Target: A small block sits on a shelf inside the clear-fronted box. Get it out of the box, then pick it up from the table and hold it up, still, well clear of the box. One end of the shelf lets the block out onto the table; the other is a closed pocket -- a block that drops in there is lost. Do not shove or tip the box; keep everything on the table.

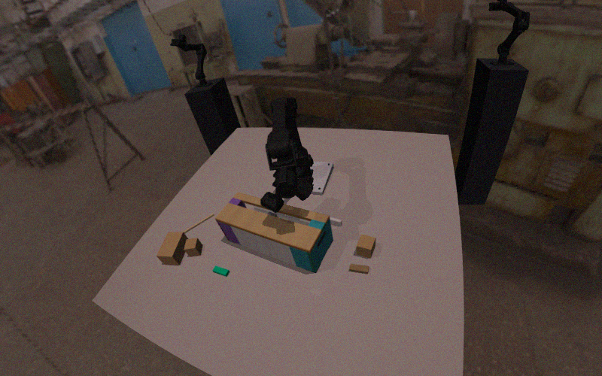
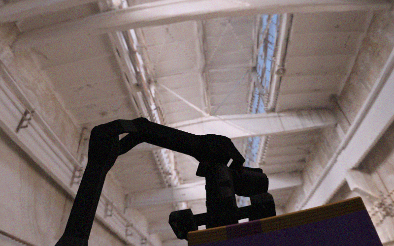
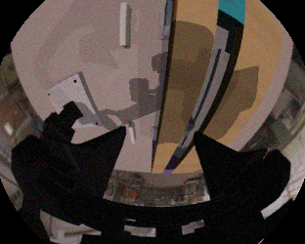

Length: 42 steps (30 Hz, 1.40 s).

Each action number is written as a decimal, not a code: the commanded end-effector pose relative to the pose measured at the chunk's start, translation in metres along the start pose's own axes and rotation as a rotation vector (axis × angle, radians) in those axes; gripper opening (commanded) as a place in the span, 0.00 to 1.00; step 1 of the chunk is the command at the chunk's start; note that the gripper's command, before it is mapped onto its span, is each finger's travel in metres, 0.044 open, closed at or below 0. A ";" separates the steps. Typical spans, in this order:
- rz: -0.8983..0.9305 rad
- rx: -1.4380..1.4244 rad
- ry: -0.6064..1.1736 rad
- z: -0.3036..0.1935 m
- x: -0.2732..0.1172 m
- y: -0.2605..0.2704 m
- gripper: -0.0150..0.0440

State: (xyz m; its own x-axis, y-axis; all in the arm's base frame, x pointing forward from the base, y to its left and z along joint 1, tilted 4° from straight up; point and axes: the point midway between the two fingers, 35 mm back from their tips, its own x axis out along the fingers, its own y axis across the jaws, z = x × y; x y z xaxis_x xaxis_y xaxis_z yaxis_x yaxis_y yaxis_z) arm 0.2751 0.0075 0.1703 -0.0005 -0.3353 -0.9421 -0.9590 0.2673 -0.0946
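Observation:
The box (image 1: 261, 225) (image 2: 320, 227) (image 3: 196, 11) has a wooden top with a long open slot, a clear front, a purple end at the left and a teal end at the right in the top view. A pale shelf (image 3: 202, 104) shows down through the slot in the wrist view. I cannot clearly make out the small block on it. My gripper (image 1: 287, 195) (image 2: 223, 217) (image 3: 160, 132) is open and empty. It points down above the box's back edge, with one finger on the slot side and the other out behind the box; its tips are partly hidden in the exterior view.
A white bar (image 1: 335, 221) (image 3: 125, 24) lies behind the box's right part. The white base plate (image 1: 324, 174) (image 3: 64, 93) is further back. Brown blocks (image 1: 171, 247) (image 1: 366, 245) stand at both sides, with a thin stick (image 1: 199, 222) at left. A green piece (image 1: 220, 271) lies in front.

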 end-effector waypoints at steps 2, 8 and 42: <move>0.009 -0.004 -0.001 0.004 0.009 0.002 0.93; 0.009 -0.004 -0.001 0.008 0.018 0.002 0.93; 0.001 -0.007 0.002 -0.001 0.053 0.002 0.93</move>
State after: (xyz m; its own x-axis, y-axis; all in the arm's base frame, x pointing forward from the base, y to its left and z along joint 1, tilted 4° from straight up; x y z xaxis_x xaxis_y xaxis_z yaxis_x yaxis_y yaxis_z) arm 0.2760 -0.0028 0.1233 0.0057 -0.3314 -0.9435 -0.9595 0.2638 -0.0984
